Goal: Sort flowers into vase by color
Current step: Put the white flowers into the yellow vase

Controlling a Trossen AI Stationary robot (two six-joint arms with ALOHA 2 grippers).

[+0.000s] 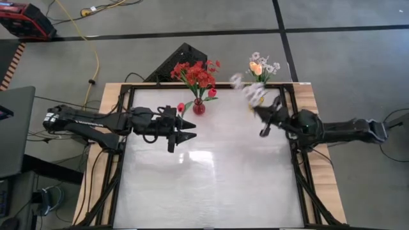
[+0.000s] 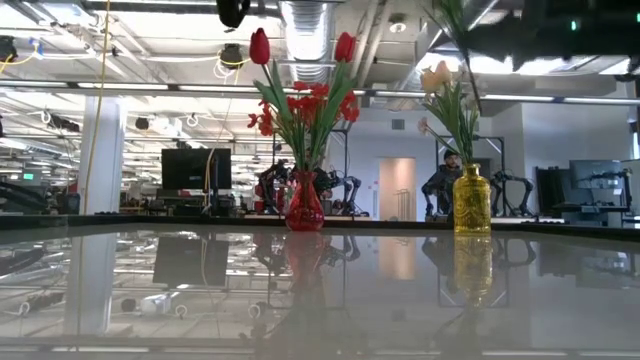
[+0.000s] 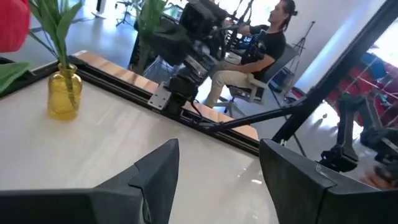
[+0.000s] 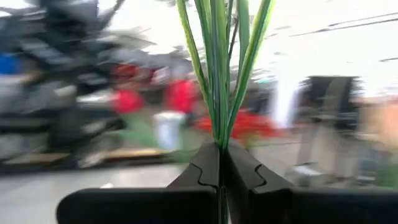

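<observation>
My right gripper point(image 4: 221, 163) is shut on a spray of small white blossoms point(image 1: 250, 89). It hovers near the table's far right corner, beside the yellow vase point(image 2: 472, 203). That vase holds cream-peach tulips point(image 1: 256, 68) and white blossoms. The spray's green leaves point(image 2: 452, 18) show at the top of the low view, above the yellow vase. The red vase point(image 2: 305, 206) stands at the far edge's middle and holds red tulips and red blossom clusters point(image 1: 197, 73). My left gripper point(image 1: 186, 131) is open above the table, just near of the red vase, and touches nothing. My right gripper pinches the spray's thin green stem and leaves point(image 4: 221, 134) between its two shut fingers. The stem lies across the fingers, and the leaves fan out beyond them. The spray is lifted clear of the table, its blossom end toward the far edge.
A black frame point(image 1: 128, 89) runs around the glossy white tabletop. The two vases stand on the table along the far edge. A person point(image 3: 264, 46) sits beyond the table's right side. The middle and near parts of the tabletop point(image 1: 211, 179) are bare.
</observation>
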